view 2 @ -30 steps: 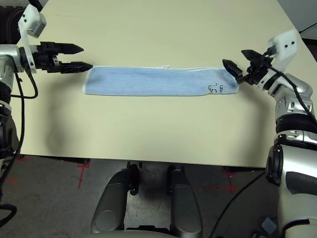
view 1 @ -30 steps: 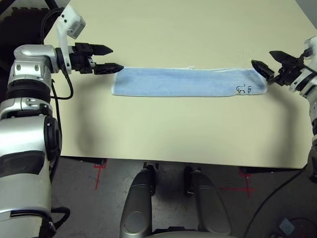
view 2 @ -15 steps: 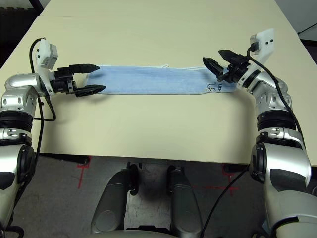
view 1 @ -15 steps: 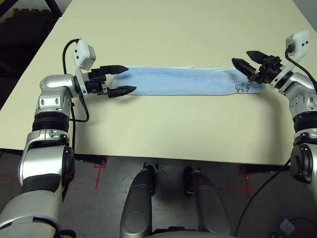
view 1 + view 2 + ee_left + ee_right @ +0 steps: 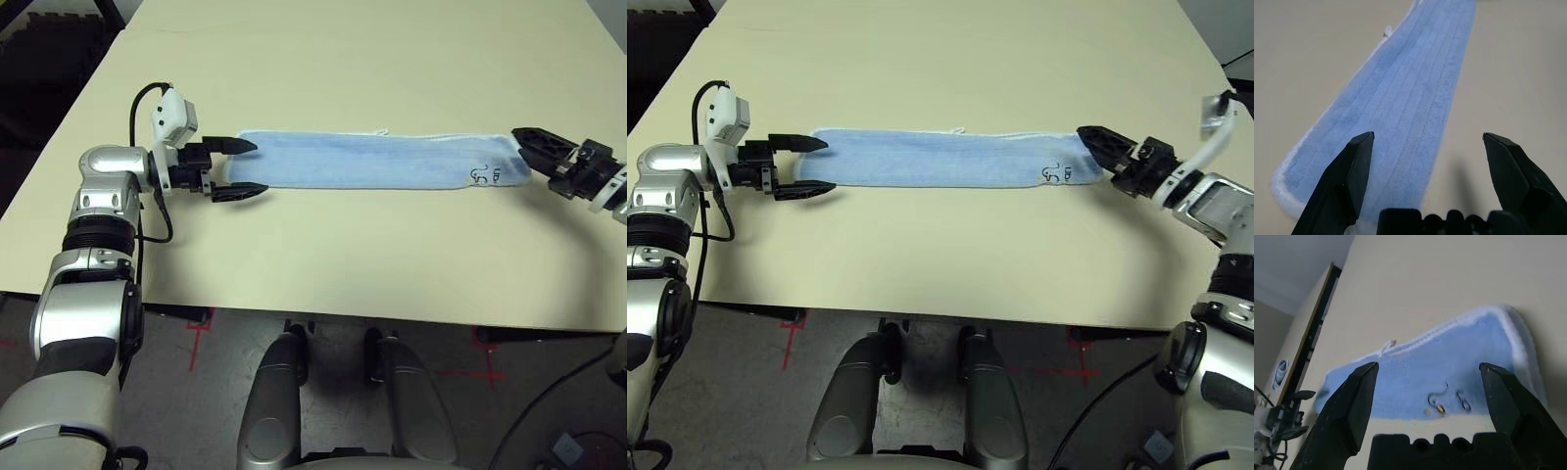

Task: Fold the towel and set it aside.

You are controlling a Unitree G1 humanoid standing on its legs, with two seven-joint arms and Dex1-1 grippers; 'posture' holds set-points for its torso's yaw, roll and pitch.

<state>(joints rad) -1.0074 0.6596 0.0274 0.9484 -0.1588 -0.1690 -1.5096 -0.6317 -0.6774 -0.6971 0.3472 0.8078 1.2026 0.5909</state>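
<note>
Looking down, I see the towel [image 5: 377, 162] lying as a long strip across the table [image 5: 323, 264]; left gripper [image 5: 238, 166] and right gripper [image 5: 1095, 149] gape empty at its ends.

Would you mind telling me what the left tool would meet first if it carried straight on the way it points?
Most likely the towel: the left tool is open and straddles its near short end, pointing along the strip. How high it hangs above the cloth is unclear.
</note>
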